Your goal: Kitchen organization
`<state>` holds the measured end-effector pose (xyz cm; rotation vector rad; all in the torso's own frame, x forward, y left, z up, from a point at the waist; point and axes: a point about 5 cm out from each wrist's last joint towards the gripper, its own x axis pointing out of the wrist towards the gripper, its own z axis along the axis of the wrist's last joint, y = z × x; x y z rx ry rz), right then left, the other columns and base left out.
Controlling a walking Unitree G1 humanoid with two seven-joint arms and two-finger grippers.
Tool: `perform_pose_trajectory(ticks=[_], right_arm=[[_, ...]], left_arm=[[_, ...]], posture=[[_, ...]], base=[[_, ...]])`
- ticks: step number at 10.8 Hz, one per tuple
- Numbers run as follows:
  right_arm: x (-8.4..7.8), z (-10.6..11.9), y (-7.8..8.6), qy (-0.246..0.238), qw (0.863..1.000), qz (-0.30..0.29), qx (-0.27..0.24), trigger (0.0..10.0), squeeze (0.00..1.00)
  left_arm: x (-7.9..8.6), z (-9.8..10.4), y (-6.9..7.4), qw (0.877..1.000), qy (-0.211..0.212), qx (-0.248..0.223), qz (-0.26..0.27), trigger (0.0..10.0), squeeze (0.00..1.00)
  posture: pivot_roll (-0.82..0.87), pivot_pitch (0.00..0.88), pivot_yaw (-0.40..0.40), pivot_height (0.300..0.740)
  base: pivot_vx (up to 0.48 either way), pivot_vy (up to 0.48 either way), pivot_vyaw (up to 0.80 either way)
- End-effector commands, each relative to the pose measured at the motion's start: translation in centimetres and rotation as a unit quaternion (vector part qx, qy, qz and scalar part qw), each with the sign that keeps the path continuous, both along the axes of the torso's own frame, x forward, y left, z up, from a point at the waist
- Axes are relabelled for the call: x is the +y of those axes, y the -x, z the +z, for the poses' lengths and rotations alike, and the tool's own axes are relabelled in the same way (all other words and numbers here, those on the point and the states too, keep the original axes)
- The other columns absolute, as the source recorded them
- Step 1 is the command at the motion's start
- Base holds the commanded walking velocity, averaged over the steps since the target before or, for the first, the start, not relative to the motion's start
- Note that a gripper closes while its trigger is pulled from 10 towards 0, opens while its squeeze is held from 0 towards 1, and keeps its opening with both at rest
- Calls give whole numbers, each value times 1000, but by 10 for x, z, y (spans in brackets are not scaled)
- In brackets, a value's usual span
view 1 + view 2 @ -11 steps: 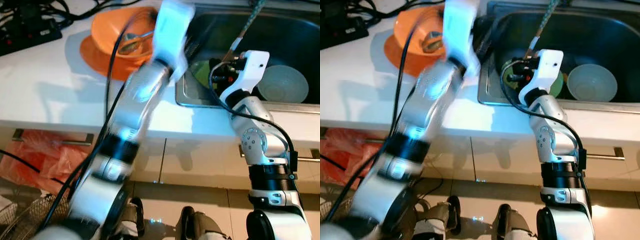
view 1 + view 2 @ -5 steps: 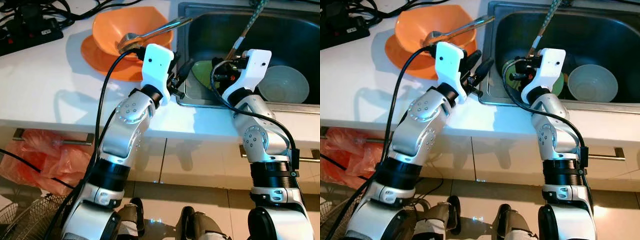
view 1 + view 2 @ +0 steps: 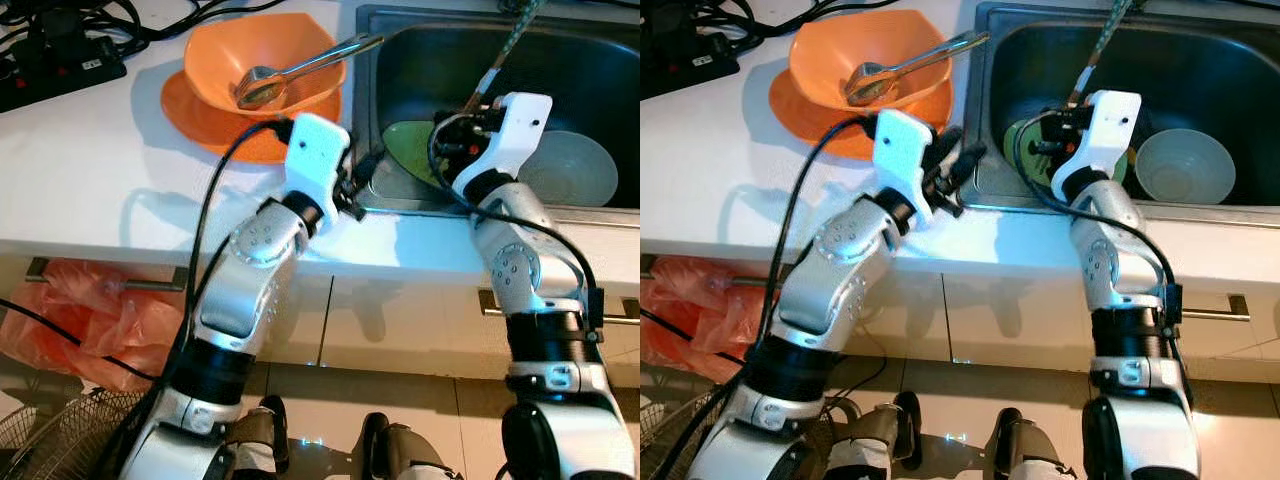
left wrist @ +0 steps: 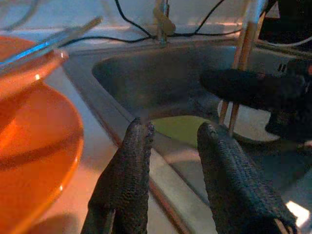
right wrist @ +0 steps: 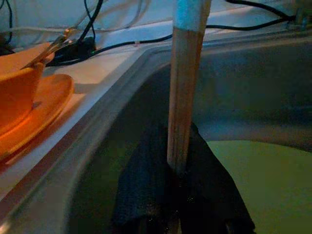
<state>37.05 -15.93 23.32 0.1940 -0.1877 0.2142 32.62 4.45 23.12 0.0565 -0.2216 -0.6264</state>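
Chopsticks (image 5: 183, 97) stand upright over the sink (image 3: 1200, 60), clamped between the right gripper (image 5: 181, 195) fingers above a green plate (image 5: 263, 190). The left gripper (image 4: 173, 146), fingers apart, hovers at the sink's edge beside an orange bowl (image 3: 265, 60) on the white worktop (image 3: 90, 170).

Brushed-metal sink (image 3: 1200, 75); wooden chopsticks (image 5: 183, 97); glossy orange bowl (image 3: 262, 62).

Two silver arms with round jointed segments and black bands, each ending in a white boxy wrist housing. Black cable looped along left arm (image 3: 245, 300) and right arm (image 3: 530, 290). Long black fingers (image 4: 124, 180) with knurled, textured surface; dark feet at frame bottom.
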Motion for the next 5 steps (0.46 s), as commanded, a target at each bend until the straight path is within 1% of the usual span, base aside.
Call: perform_pose_trajectory(ticks=[1,2,5], right_arm=[[-7,2,-1,4,1000,-16,-4,10000,0],[-12,5,-4,14,999,-30,-15,10000,0],[-25,12,-13,23,997,-57,-36,10000,0]], left_arm=[[-3,-2,4,1000,-9,2,-6,10000,0],[-4,-6,4,1000,-12,7,-5,10000,0],[-6,-10,5,1000,-15,13,-5,10000,0]], posture=[[51,227,-16,740],[50,226,-15,740],[54,219,-20,740]], base=[[0,0,0],[0,0,0],[0,0,0]])
